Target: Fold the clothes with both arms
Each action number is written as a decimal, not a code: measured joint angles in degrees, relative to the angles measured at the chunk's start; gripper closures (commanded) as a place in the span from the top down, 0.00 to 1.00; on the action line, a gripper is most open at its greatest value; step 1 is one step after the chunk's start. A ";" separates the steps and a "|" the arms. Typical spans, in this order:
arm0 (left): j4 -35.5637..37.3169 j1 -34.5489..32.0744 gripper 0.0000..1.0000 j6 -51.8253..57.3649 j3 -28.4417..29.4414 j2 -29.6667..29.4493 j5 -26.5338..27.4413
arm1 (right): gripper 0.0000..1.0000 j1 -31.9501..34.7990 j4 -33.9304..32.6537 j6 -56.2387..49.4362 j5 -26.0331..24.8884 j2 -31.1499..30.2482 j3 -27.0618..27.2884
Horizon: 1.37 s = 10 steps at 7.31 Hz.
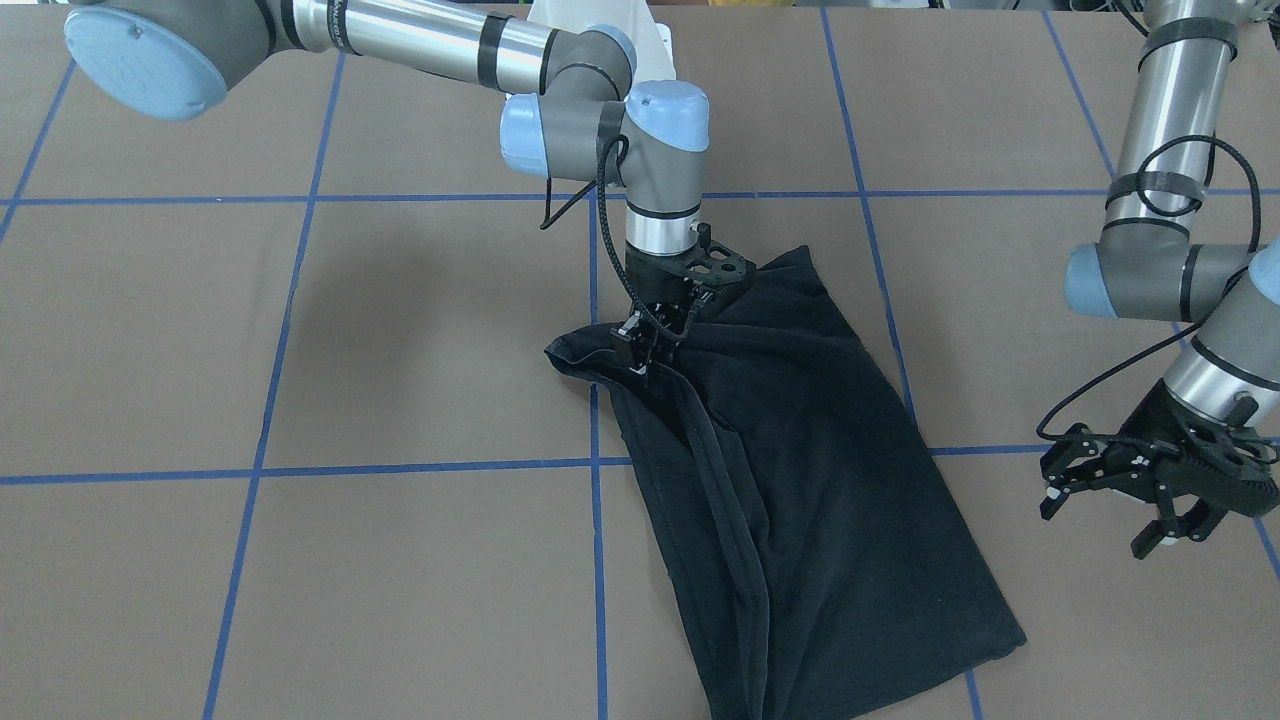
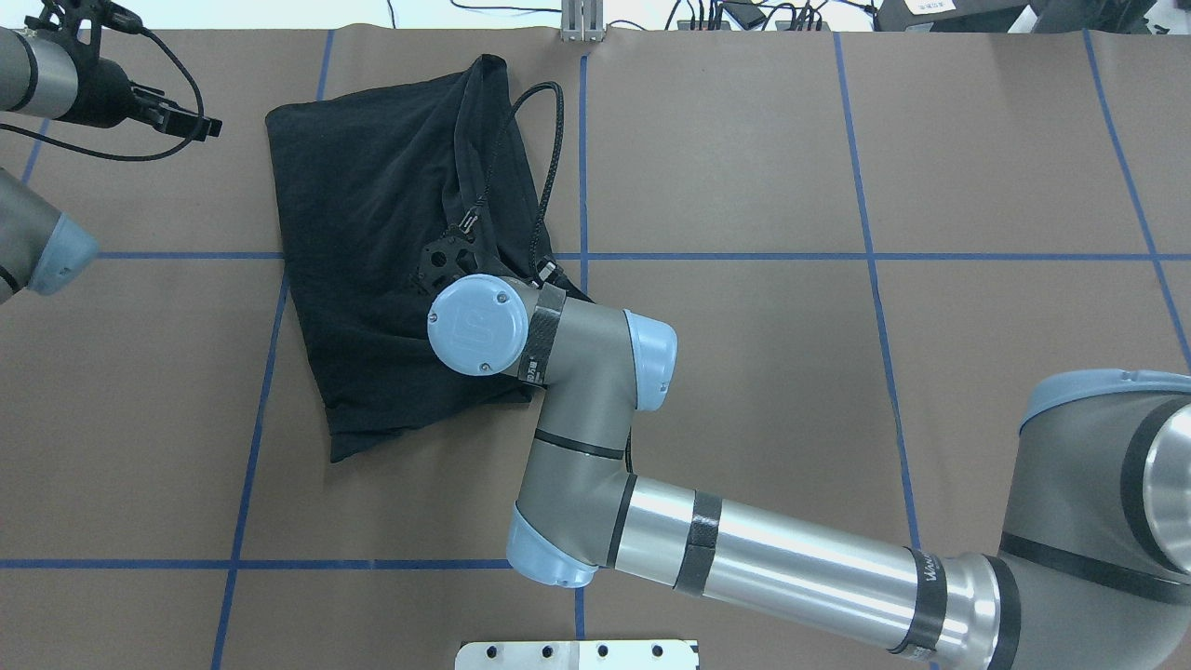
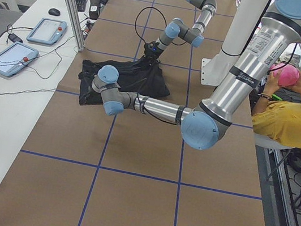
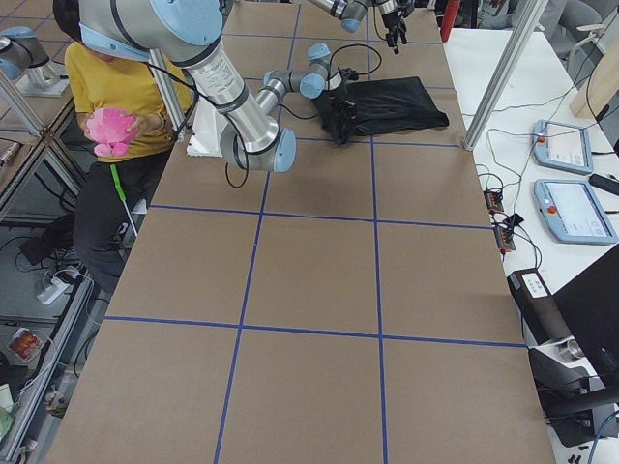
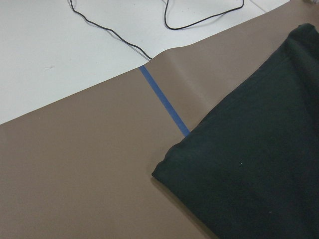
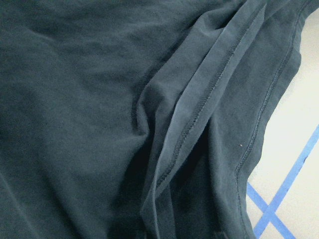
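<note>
The black T-shirt (image 1: 800, 450) lies spread out with a loose fold along one side on the brown table, with a hemmed edge running along its length (image 6: 199, 114). My right gripper (image 1: 643, 355) slants down at the shirt's end nearest the robot and looks shut on the fabric's edge there. The right wrist (image 2: 476, 326) hides that grip from overhead. My left gripper (image 1: 1100, 515) hovers open and holds nothing, off to the side of the shirt's far corner (image 5: 164, 172). In the overhead view the T-shirt (image 2: 372, 214) is at the far left, with the left gripper (image 2: 191, 116) beside it.
Blue tape lines (image 1: 595, 560) grid the brown table cover. A seated person in yellow (image 3: 290, 115) holds something pink beside the robot's base. Two pendants (image 3: 10, 56) and cables lie on the white bench past the table's far edge. A white base mount (image 2: 577, 654) is at the near edge.
</note>
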 measured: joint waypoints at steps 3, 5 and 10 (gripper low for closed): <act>-0.06 0.00 1.00 -0.01 -0.17 0.50 0.00 | 0.00 -0.13 0.00 -0.05 0.06 0.15 -0.01; -0.07 0.00 1.00 -0.02 -0.19 0.54 -0.02 | 0.00 -0.26 -0.03 0.27 1.11 0.26 0.15; -0.07 0.06 1.00 -0.75 -0.19 0.54 0.00 | 0.00 3.07 -0.21 0.60 5.98 -1.44 1.51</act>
